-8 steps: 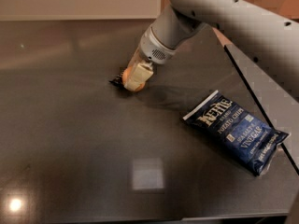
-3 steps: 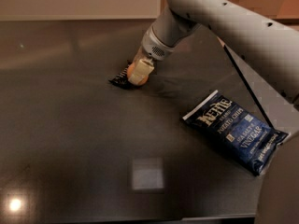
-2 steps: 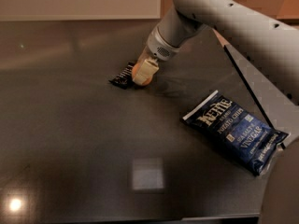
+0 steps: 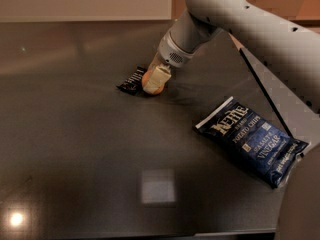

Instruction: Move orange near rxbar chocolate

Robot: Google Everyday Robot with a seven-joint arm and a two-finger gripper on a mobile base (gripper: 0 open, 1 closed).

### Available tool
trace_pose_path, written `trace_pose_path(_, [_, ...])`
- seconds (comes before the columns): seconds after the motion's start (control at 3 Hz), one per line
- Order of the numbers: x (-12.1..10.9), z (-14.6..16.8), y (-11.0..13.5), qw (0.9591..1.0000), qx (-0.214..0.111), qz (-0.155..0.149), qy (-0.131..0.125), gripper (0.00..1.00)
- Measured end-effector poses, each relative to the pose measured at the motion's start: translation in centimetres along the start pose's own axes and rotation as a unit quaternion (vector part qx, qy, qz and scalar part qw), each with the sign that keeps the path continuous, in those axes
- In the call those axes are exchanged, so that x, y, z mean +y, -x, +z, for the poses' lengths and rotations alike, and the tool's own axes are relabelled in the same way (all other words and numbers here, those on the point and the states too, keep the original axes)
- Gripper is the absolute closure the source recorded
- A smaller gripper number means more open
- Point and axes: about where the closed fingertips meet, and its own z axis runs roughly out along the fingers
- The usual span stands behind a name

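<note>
Where rxbar (image 4: 131,80) lies, gripper (image 4: 153,83) releases orange (image 4: 146,78).

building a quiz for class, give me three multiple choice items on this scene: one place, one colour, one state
1. Where is the claw? A at the front edge B beside the rxbar chocolate C far left corner
2. The chip bag is A red B dark blue C yellow
3. The orange is A being released by the claw B lying loose alone C on the chip bag
Key: B, the claw sits just right of that bar; B, its wrapper is dark blue; A, the claw is opening around it.
</note>
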Motion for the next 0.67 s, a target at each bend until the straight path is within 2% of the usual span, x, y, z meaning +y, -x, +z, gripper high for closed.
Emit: trace_pose_path(0.67, [0.15, 0.40, 0.09, 1.0000, 0.001, -0.001, 0.004, 0.13])
